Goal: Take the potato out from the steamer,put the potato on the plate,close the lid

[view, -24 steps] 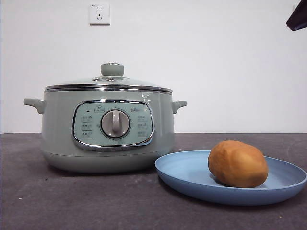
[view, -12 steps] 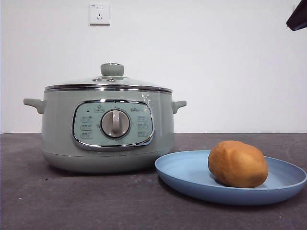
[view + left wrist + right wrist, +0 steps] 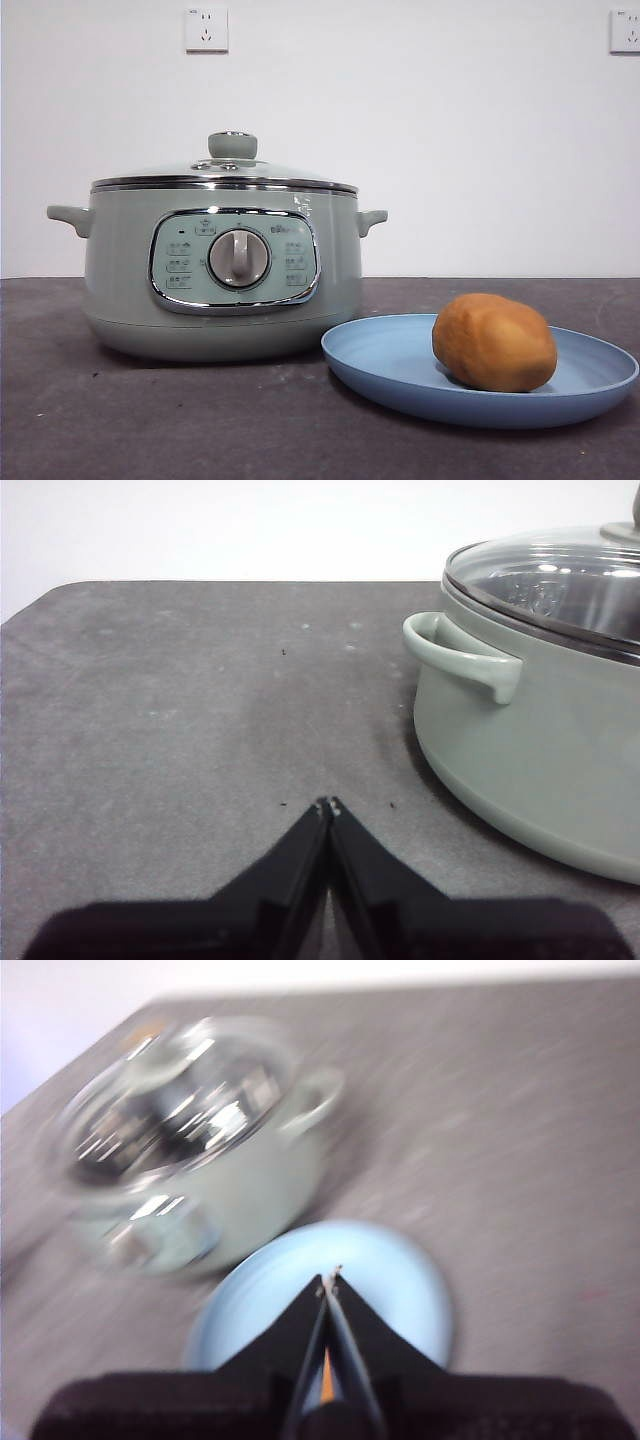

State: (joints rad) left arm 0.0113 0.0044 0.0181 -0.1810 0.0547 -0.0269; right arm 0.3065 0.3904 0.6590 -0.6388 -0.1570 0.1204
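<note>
The orange-brown potato (image 3: 494, 342) lies on the light blue plate (image 3: 390, 365) at the front right. The sage-green steamer (image 3: 222, 265) stands to the plate's left with the glass lid (image 3: 225, 172) on it, its green knob on top. My left gripper (image 3: 328, 807) is shut and empty above the table, beside the steamer's side handle (image 3: 462, 658). My right gripper (image 3: 332, 1278) is shut and empty, high above the plate (image 3: 400, 1280); this view is blurred, and only a sliver of orange shows between the jaws. Neither gripper shows in the front view.
The dark grey table (image 3: 150, 420) lies in front of the steamer and to its left (image 3: 170, 710). A white wall with two sockets (image 3: 206, 29) stands behind.
The black arm tip at the top right corner of the front view has gone out of view. The steamer, lid, plate and potato have not moved.
</note>
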